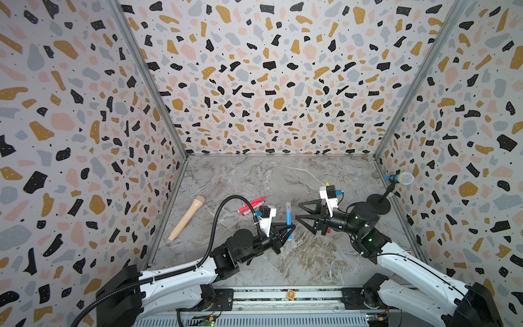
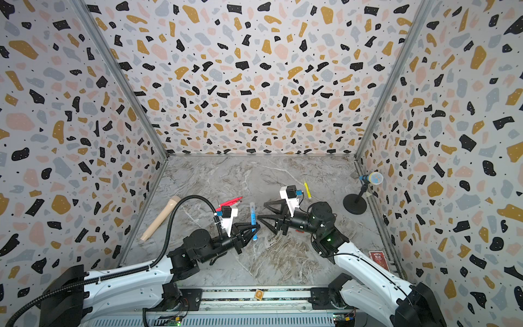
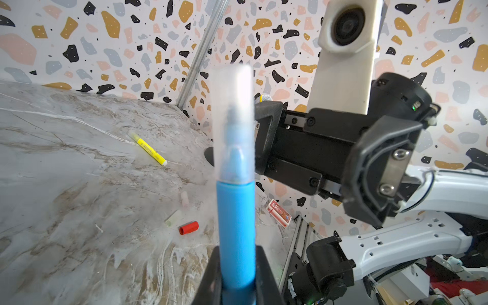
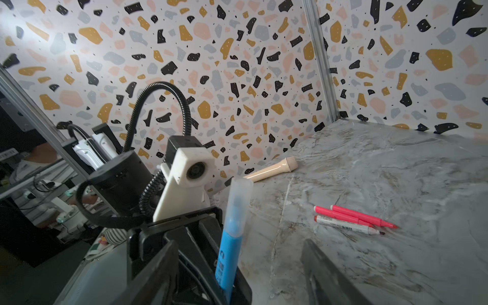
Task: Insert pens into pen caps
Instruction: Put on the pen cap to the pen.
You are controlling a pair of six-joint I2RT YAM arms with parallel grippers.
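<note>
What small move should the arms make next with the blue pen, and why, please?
Probably the left gripper should lower the blue pen to the table and let go. Its tip already sits inside a clear cap, and the right gripper stands open, apart from it, so this pen looks finished; a red cap lies loose nearby.

Blue pen point(image 3: 235, 237) under frosted clear cap point(image 3: 233, 118), red cap point(image 3: 188, 227), yellow pen point(image 3: 149, 149), grey-veined marble table point(image 3: 66, 198), terrazzo-speckled walls point(image 3: 105, 39)
</note>
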